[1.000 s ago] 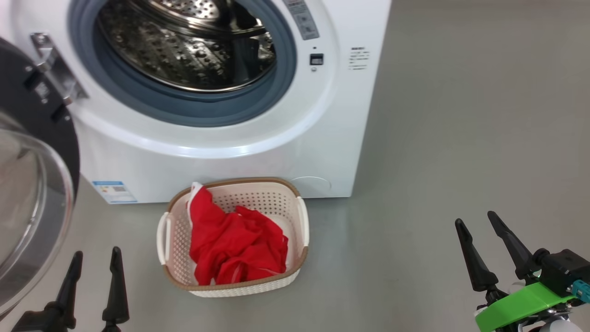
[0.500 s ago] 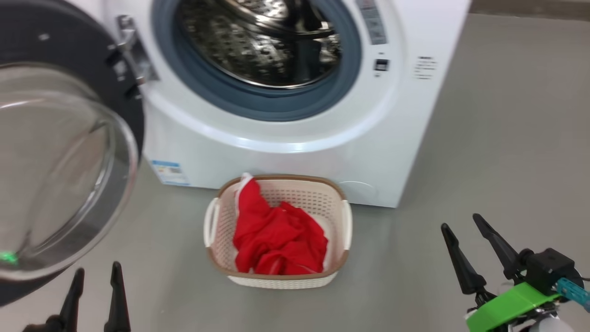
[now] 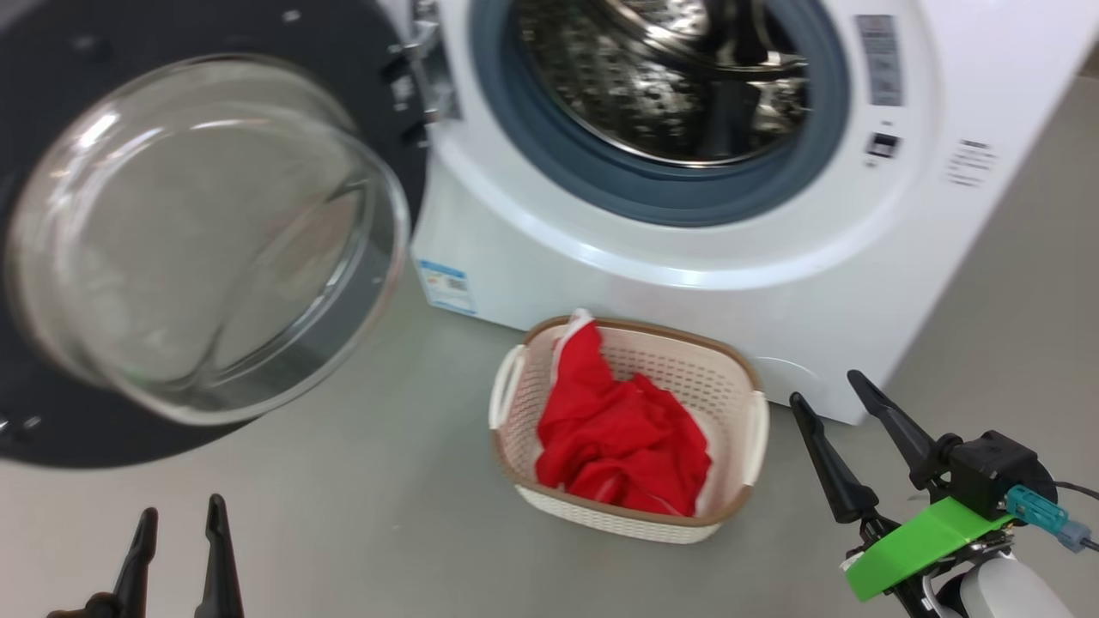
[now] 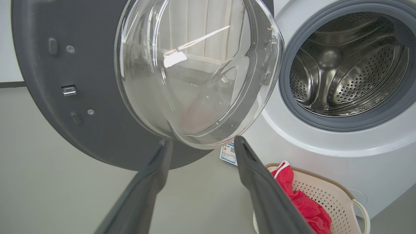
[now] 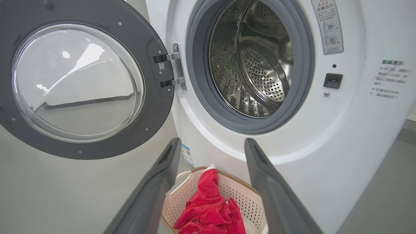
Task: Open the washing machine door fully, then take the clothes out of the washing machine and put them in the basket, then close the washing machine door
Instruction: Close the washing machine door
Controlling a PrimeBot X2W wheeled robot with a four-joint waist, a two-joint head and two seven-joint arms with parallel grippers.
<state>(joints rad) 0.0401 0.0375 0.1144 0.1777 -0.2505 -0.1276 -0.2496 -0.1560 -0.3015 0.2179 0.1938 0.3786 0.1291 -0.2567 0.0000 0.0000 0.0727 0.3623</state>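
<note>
Two grippers nearest: left gripper [image 3: 180, 506] and right gripper [image 3: 822, 386], both spread wide, gripping nothing. One basket [image 3: 601, 515] next, red clothes [image 3: 622, 438] heaped inside. Behind, one washing machine [image 3: 687, 283], its door [image 3: 206, 232] standing open leftward.

Brightly and evenly lit by diffuse white light, with only a faint, soft shadow at the foot of the basket [image 3: 631, 524]. Smeared by motion across the head view, worst on the washing machine door [image 3: 206, 26] and the drum [image 3: 670, 86]. Crisp in both wrist views, though bowed toward the edges. Streaked with white glare on the glass bowl [image 4: 195, 65]; soft and unfocused on the near fingers [image 4: 269, 195].
</note>
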